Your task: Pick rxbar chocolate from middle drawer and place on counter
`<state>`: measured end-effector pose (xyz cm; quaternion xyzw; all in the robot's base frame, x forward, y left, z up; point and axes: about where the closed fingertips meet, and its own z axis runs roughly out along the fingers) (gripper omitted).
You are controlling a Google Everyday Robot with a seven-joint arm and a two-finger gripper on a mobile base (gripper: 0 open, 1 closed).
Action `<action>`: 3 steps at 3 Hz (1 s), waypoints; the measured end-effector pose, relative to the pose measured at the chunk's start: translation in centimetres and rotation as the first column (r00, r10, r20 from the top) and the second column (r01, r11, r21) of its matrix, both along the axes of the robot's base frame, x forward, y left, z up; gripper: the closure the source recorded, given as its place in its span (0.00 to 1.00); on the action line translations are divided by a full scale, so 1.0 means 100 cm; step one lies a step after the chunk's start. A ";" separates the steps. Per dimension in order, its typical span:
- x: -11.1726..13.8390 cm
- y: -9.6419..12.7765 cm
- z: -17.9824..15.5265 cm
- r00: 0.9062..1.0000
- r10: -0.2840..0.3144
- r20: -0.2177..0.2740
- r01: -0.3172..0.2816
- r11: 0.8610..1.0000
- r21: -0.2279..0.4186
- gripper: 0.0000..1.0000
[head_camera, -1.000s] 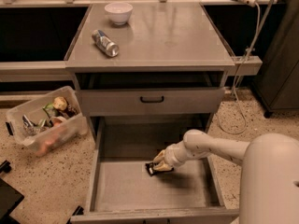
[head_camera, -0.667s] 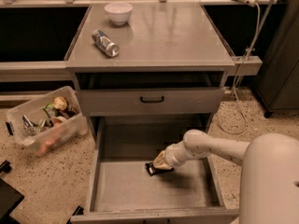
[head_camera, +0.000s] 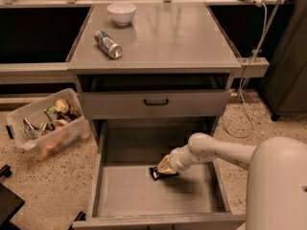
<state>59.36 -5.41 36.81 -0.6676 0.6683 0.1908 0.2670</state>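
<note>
My pincer was down inside the open middle drawer, low over its grey floor and a little right of the centre. Its tip was right at the rxbar chocolate, a small dark bar that lay on the drawer floor and stuck out to the left from under the tip. The pincer was partly open, but whether it had hold of the bar, I could not tell. My pale arm came in over the drawer's right wall and sloped down to the left toward the bar, with my rounded body at the lower right.

Around the bar the drawer floor was plain grey. Above the open drawer sat a shut drawer front with a dark handle in the middle. Over that was the table, smooth and grey. On it a silver can lay on its side near the left edge, and a white bowl stood toward the back, apart from the can.

To the left of the cabinet, on the speckled floor, a clear plastic bin sat tilted, with mixed small items in it. On the right a thin cable hung down to the floor.
</note>
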 end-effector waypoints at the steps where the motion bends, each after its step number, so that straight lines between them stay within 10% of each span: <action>1: 0.000 0.000 0.000 1.000 0.000 0.000 0.000 1.000 0.000 0.58; 3: 0.000 0.000 0.000 1.000 0.000 0.000 0.000 1.000 0.000 0.11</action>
